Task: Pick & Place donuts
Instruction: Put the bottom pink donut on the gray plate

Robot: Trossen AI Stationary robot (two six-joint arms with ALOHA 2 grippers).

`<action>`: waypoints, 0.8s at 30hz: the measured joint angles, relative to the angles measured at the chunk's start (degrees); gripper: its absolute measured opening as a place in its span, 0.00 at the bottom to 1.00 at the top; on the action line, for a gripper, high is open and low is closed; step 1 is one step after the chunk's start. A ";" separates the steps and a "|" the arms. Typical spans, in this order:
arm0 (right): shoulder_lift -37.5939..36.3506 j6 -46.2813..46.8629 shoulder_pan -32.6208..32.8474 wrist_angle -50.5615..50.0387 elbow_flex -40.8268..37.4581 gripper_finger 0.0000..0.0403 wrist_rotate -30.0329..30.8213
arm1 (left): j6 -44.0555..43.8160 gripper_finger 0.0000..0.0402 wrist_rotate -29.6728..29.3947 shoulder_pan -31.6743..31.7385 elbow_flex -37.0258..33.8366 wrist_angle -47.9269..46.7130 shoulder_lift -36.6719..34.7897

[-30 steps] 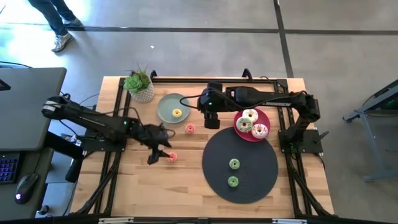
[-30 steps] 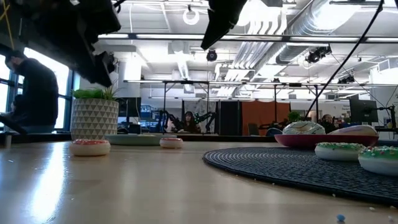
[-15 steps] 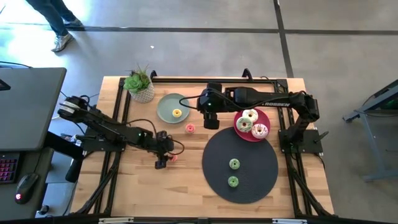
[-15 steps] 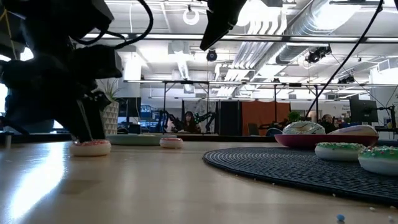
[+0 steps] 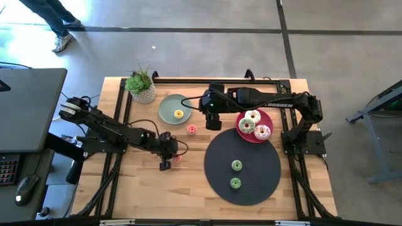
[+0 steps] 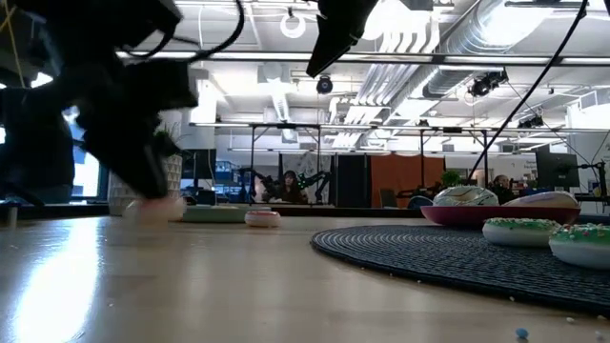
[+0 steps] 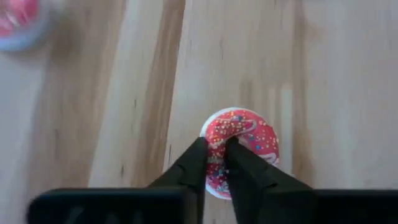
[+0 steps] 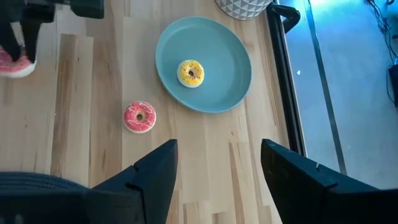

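My left gripper (image 7: 216,149) is low over the table's left middle (image 5: 167,161), shut on a small pink-red sprinkled donut (image 7: 249,140). A second small red donut (image 5: 191,130) lies flat on the wood further back. A yellow donut (image 5: 179,114) lies on the sage-green plate (image 5: 166,107). Three larger donuts (image 5: 252,117) lie on the pink plate (image 5: 271,120). Two green donuts (image 5: 237,165) lie on the dark round mat (image 5: 251,157). My right gripper (image 8: 217,163) hangs open above the table between the two plates (image 5: 213,123). My left gripper pinches the donut's ring (image 7: 217,134) on its left side in my left wrist view. One fingertip (image 7: 201,149) is at the ring's outer edge and the other (image 7: 232,148) about at its hole. The fingers point down from above. The donut lies level, at or just above the tabletop; I cannot tell which.
A potted plant (image 5: 141,86) stands at the far left corner beside the sage-green plate. Bare wood lies toward the near edge left of the mat. A person's legs (image 5: 56,19) show on the floor beyond the table.
My left gripper has come down onto the small pink-red donut, shifting a little toward the table's right, and has shut on it. In the low view the donut now shows blurred, slightly higher than where it lay. My right arm has kept still.
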 joint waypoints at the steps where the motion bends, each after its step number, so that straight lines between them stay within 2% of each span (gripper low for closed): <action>1: 0.00 -0.01 0.00 0.00 0.00 0.55 0.00 | 0.01 0.09 -0.04 0.86 0.97 -1.17 -0.49; 5: 0.00 -0.09 0.00 -0.04 0.00 0.55 0.00 | 0.52 0.04 -1.43 6.05 5.53 -11.77 -2.22; 11: 0.00 -0.13 0.00 -0.07 0.00 0.55 -0.09 | 3.71 0.03 -4.23 17.61 12.01 -24.95 -4.07; 14: 0.00 -0.13 0.00 -0.07 0.00 0.55 -0.10 | 4.84 0.04 -3.85 24.93 12.92 -25.55 -4.08; 17: 0.00 -0.13 0.00 -0.10 0.00 0.55 -0.11 | 7.42 0.04 -0.84 31.83 12.37 -25.42 -3.23; 24: 0.12 -0.10 0.00 -0.04 0.00 0.55 -0.17 | 9.74 0.04 1.47 40.14 10.06 -24.39 0.54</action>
